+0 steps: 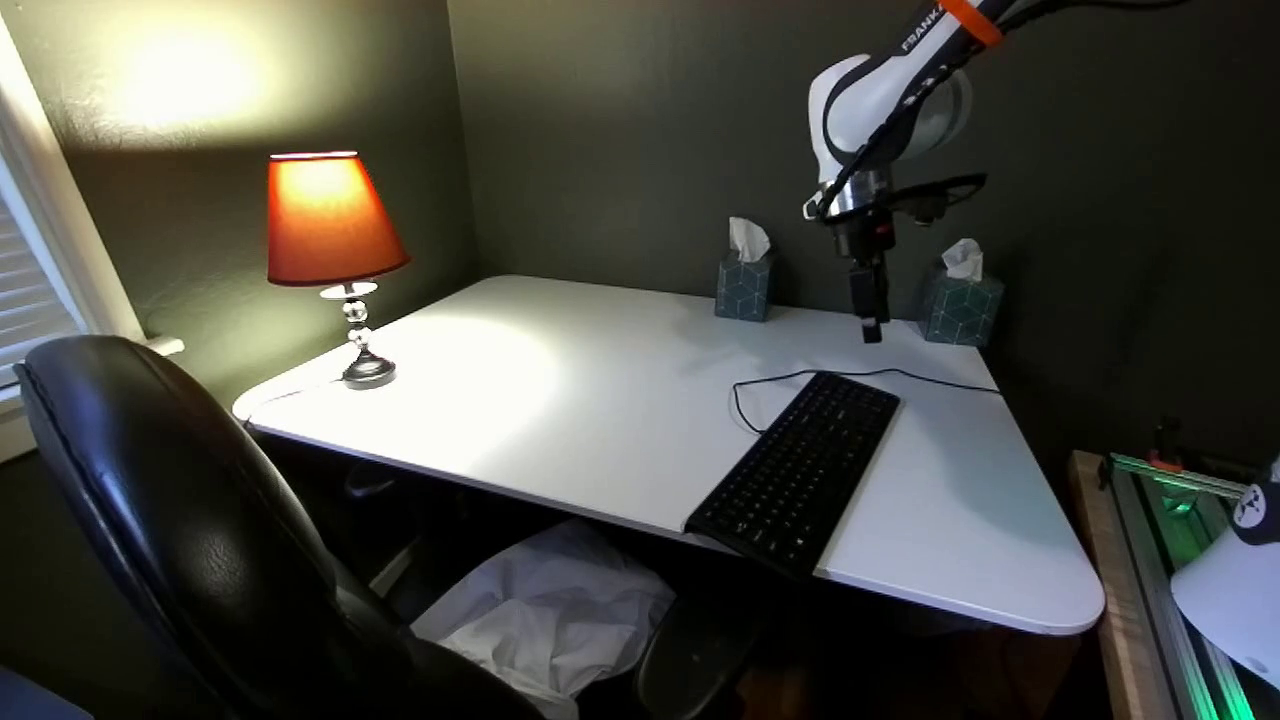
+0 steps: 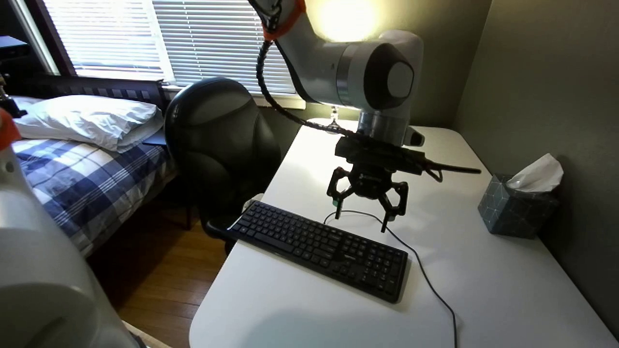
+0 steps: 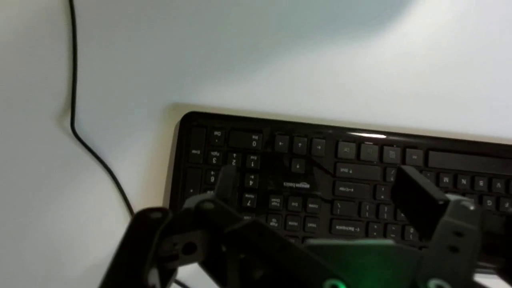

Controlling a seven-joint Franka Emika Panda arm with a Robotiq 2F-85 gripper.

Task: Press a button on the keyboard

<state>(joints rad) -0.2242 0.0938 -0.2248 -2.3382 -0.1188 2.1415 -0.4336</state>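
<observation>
The keyboard is a long black slab with dark keys on the white desk. It shows in both exterior views, with one end at the desk's edge. In the wrist view the keyboard appears upside down, with its number pad, arrow keys and part of the letter keys visible. My gripper is open and empty, pointing down, above and apart from the desk and keyboard. In the wrist view the gripper's fingers frame the arrow and enter keys and hide some keys behind them.
A thin black cable runs from the keyboard across the desk. Two tissue boxes stand by the wall. A lit red-shaded lamp stands at the far corner. A black chair is beside the desk.
</observation>
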